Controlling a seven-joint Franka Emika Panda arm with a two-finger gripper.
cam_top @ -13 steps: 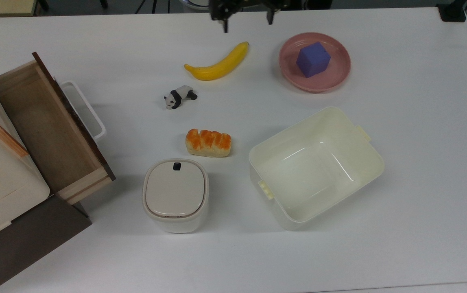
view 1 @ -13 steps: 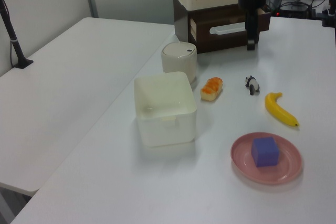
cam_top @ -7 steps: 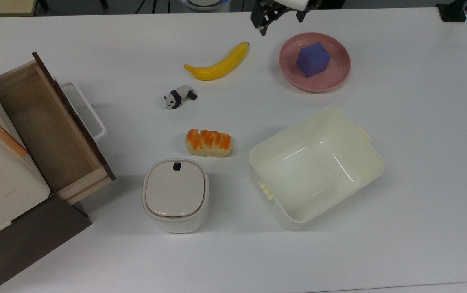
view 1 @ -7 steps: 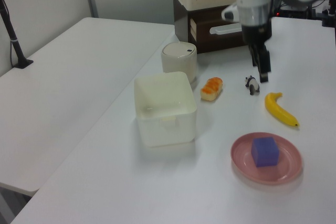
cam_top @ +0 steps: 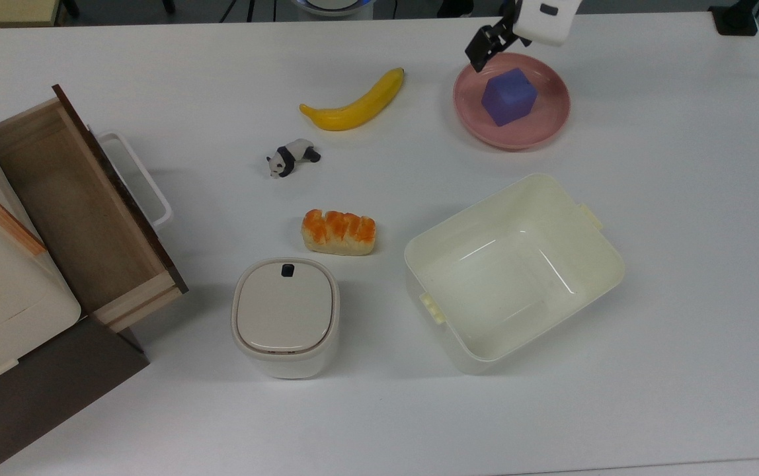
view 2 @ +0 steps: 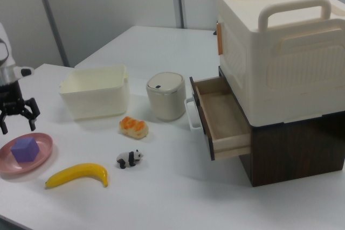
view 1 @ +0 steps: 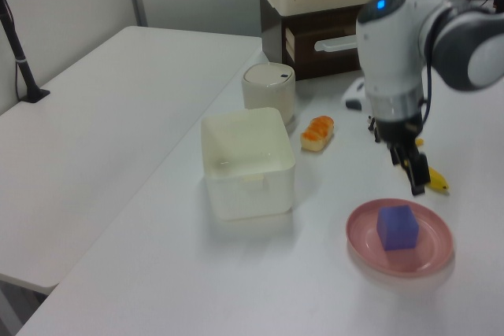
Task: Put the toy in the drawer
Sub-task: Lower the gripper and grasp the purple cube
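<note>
Top view: one toy [cam_top: 293,157], one drawer [cam_top: 79,210], one banana [cam_top: 354,102].

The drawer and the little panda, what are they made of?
The drawer looks like pale, unpainted wood, since grain lines show inside it, with a dark brown front and a white loop handle that is probably plastic. The panda looks like hard, smooth plastic or resin, painted black and white; I can't tell which.

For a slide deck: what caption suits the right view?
Open tool above the pink plate with purple cube; tiny black-and-white panda toy on table, light-wood drawer open.
</note>
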